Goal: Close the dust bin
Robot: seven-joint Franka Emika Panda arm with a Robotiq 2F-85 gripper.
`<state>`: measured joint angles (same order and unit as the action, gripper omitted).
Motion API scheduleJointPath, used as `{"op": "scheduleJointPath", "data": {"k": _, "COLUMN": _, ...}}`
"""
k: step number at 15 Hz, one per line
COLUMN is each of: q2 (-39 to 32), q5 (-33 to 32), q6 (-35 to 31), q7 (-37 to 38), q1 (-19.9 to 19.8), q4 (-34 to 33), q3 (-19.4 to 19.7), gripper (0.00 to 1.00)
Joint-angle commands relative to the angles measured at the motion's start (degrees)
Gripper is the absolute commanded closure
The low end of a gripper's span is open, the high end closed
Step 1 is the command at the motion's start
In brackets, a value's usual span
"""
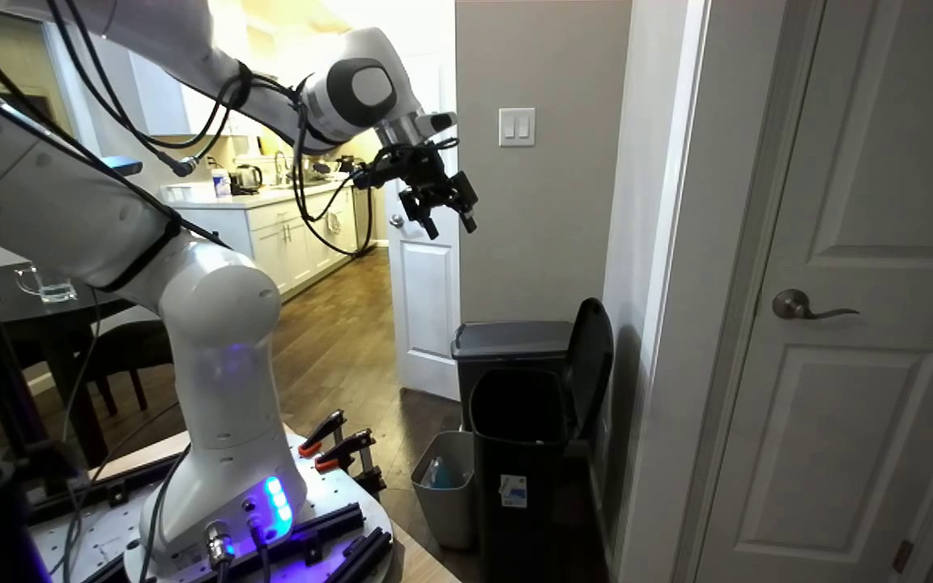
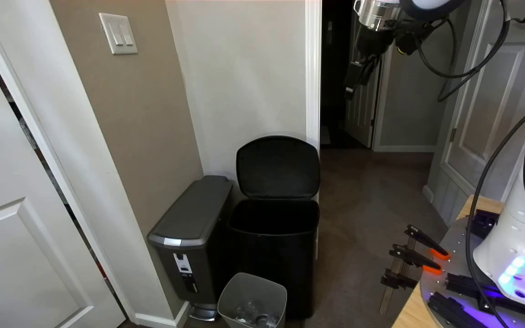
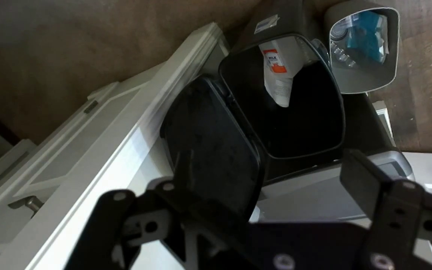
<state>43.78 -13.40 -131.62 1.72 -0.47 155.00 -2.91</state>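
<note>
The dust bin is a tall black bin, seen in both exterior views [image 1: 519,453] [image 2: 276,264] and in the wrist view [image 3: 246,73]. Its black rounded lid [image 1: 592,364] [image 2: 278,168] [image 3: 208,142] stands open, swung up and back near the wall. A white milk container [image 3: 281,71] lies inside the bin. My gripper [image 1: 451,228] is high above the bin and apart from it. In the wrist view the fingers [image 3: 272,165] are spread wide with nothing between them. It also shows at the top of an exterior view [image 2: 353,86].
A second bin with a closed grey lid [image 1: 513,338] [image 2: 194,209] [image 3: 309,187] stands beside the black bin. A small grey pail [image 1: 446,518] [image 2: 253,287] [image 3: 366,82] stands close against it. A wall [image 2: 249,68] is behind the lid. Clamps [image 2: 410,255] stick out from the robot's table.
</note>
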Motion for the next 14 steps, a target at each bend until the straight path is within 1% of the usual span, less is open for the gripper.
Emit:
{"op": "scheduleJointPath", "data": {"k": 1, "q2": 0.0, "q5": 0.4, "q6": 0.1, "q7": -0.3, "q1": -0.4, "q4": -0.1, "q3": -0.3, "gripper": 0.0}}
{"op": "scheduleJointPath", "data": {"k": 5, "q2": -0.2, "q5": 0.2, "q6": 0.0, "q7": -0.1, "q1": -0.7, "q4": 0.0, "q3": -0.2, "gripper": 0.0}}
{"op": "scheduleJointPath", "data": {"k": 7, "q2": -2.7, "q5": -0.3, "q6": -1.5, "q7": 0.0, "q1": -1.1, "q4": -1.6, "q3": -0.3, "gripper": 0.0}}
{"op": "scheduleJointPath", "data": {"k": 11, "q2": -9.4, "q5": -1.4, "q6": -4.4, "q7": -0.1, "q1": -2.4, "q4": -6.2, "q3": -0.3, "gripper": 0.0}}
{"op": "scheduleJointPath", "data": {"k": 14, "q2": -15.8, "q5": -1.3, "q6": -6.5, "q7": 0.2, "q1": -3.1, "q4": -11.3, "q3": -0.1, "gripper": 0.0}}
